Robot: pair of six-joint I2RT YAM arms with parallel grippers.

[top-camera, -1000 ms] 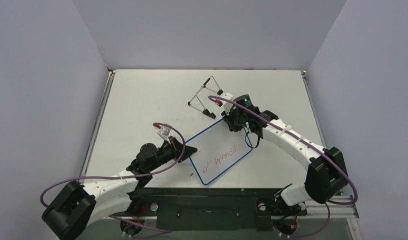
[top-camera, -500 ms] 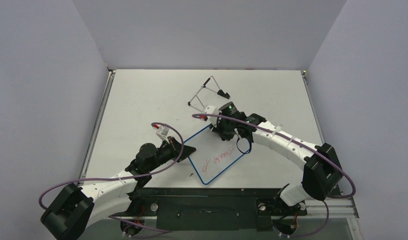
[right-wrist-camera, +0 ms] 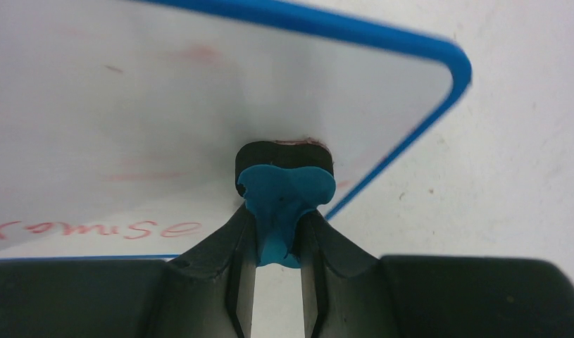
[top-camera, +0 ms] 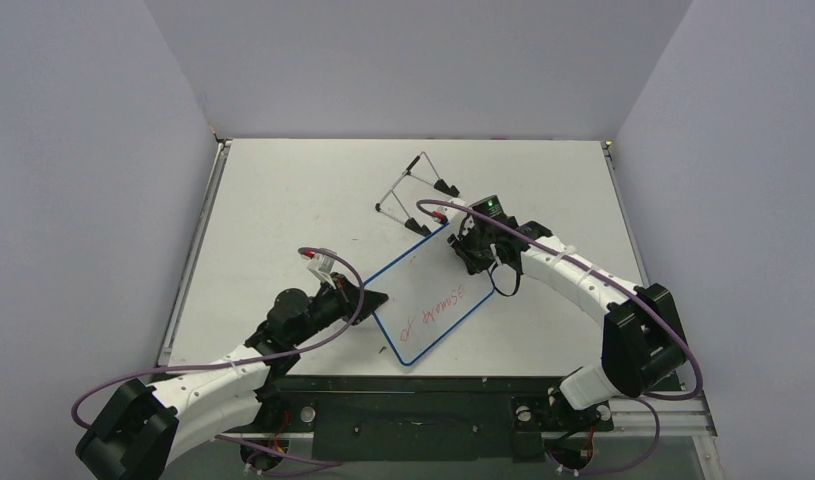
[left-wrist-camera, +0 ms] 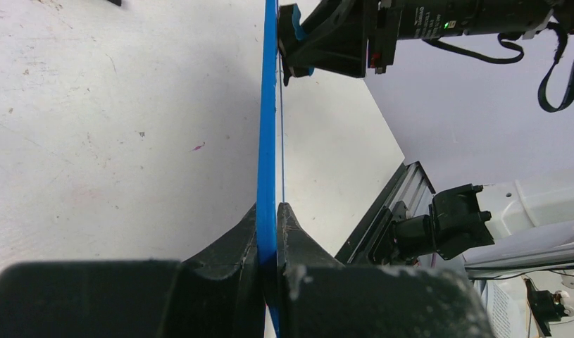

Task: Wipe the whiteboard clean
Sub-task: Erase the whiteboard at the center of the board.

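The whiteboard [top-camera: 415, 288], white with a thin blue rim, lies slantwise in the middle of the table. Red handwriting [top-camera: 438, 306] runs across its near half. My left gripper [top-camera: 375, 298] is shut on the board's left rim, which shows edge-on in the left wrist view [left-wrist-camera: 268, 141] between the black fingers [left-wrist-camera: 298, 236]. My right gripper [top-camera: 469, 250] is shut on the small blue eraser [right-wrist-camera: 284, 201]. The eraser's black pad [right-wrist-camera: 284, 156] presses on the board's face [right-wrist-camera: 164, 98] near its far right corner. Faint red smears show there; legible writing [right-wrist-camera: 129, 229] lies lower left.
A thin wire easel stand [top-camera: 413, 195] with black feet sits just behind the board, close to the right wrist. The table's metal front rail [top-camera: 433, 385] runs past the arm bases. Grey walls close in the left, right and back.
The right gripper swept the eraser left along the board's far part, then came back to the far right corner. The board and left gripper shifted slightly.
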